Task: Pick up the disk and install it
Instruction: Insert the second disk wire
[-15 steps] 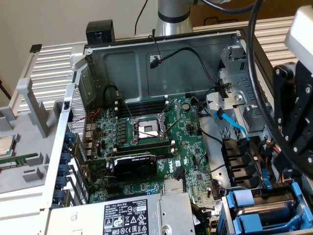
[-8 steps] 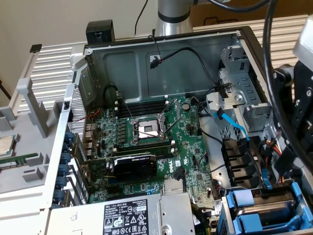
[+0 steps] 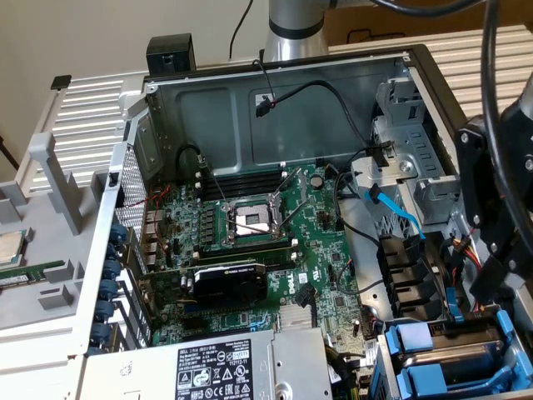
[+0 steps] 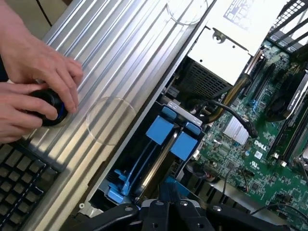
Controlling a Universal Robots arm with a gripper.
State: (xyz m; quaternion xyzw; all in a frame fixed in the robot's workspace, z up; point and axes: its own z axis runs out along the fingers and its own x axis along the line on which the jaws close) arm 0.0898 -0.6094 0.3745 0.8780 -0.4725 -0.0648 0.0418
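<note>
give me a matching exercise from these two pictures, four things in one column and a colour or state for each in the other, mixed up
Things:
1. drive carriers
2. processor socket
3. end effector
4. SATA cable

Colour or state:
A. shut
B. light blue, running along the drive cage
C. bright blue plastic, seated in the bay
D. open, with a chip in it

Pairs: 1-C, 2-D, 3-A, 4-B
</note>
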